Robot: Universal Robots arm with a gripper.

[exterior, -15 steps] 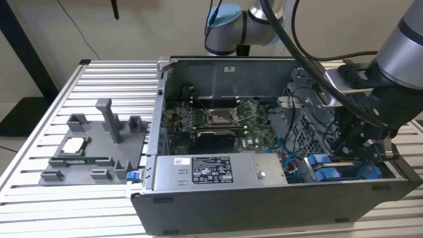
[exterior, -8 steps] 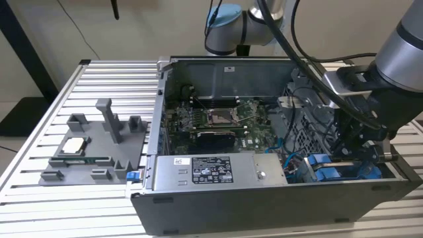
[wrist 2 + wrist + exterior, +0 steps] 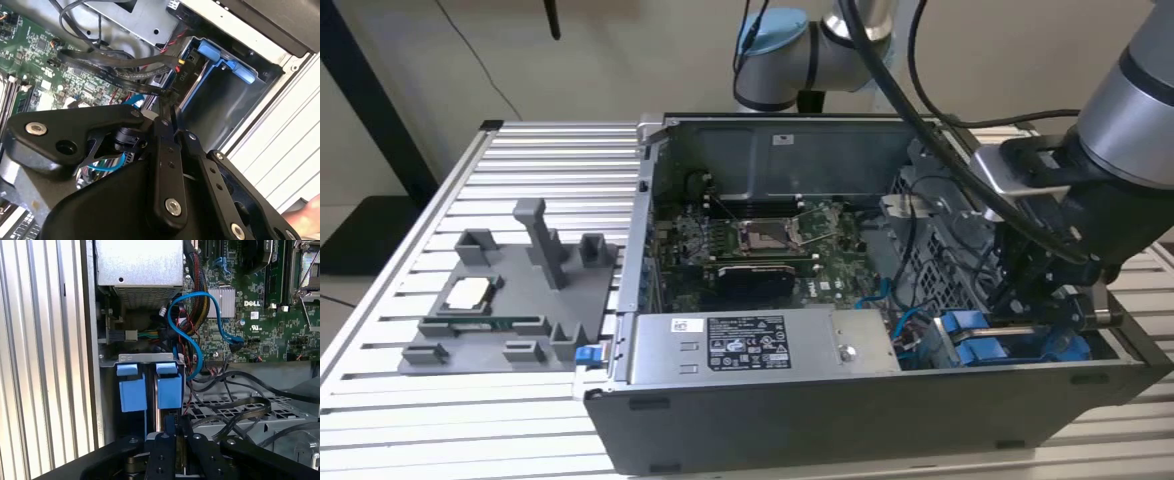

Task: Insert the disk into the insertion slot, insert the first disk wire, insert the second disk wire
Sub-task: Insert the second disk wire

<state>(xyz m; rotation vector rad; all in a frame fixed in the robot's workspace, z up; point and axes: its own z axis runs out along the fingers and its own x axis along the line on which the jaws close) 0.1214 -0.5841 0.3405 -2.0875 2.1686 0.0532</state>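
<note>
The disk (image 3: 170, 389), framed by its bright blue carrier, sits inside the insertion slot (image 3: 150, 358) at the case's front corner; the exterior view shows the disk (image 3: 977, 345) there too. My gripper (image 3: 177, 434) hangs right over the disk's end, with its fingers (image 3: 166, 450) drawn close together on a black disk wire connector (image 3: 172, 421). In the second wrist view the gripper (image 3: 170, 116) meets flat black wires (image 3: 115, 75) that run to a connector (image 3: 181, 70) beside the blue carrier (image 3: 220, 59). The gripper (image 3: 1021, 310) reaches down into the case.
A blue cable (image 3: 200, 330) loops over the motherboard (image 3: 265, 315). The grey power-supply box (image 3: 761, 342) lies along the case's front wall. Left of the case, a grey fixture (image 3: 507, 300) stands on the slatted table (image 3: 400, 400).
</note>
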